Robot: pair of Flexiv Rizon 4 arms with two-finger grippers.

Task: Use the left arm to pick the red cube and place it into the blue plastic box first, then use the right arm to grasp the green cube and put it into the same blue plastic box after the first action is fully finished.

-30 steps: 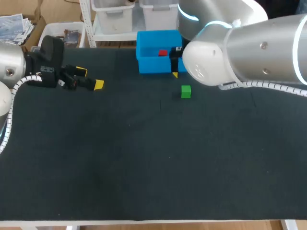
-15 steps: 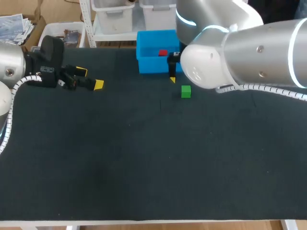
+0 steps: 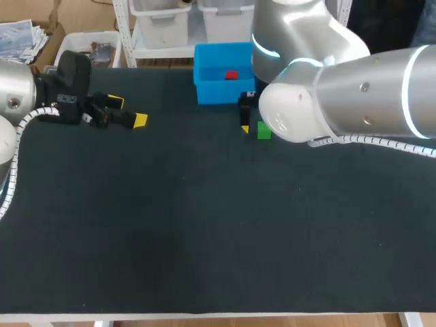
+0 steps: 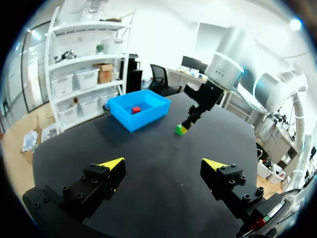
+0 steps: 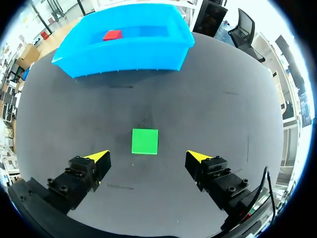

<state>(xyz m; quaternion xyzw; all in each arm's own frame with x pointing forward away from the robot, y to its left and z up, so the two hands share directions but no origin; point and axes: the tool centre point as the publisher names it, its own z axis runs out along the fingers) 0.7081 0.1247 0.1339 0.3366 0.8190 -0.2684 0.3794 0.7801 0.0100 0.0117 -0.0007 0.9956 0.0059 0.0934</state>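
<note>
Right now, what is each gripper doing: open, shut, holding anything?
Left gripper: open, holding nothing.
Right gripper: open, holding nothing, poised over the green cube.

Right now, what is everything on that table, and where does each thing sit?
black table: one, black top, carrying everything below.
blue plastic box: one, blue, at the table's far edge.
red cube: one, red, inside the blue plastic box.
green cube: one, green, on the table just in front of the box, not gripped.
left gripper: one, black with yellow tips, open and empty, at the far left of the table.
right gripper: one, black with yellow tips, open, its fingers either side of the green cube.
</note>
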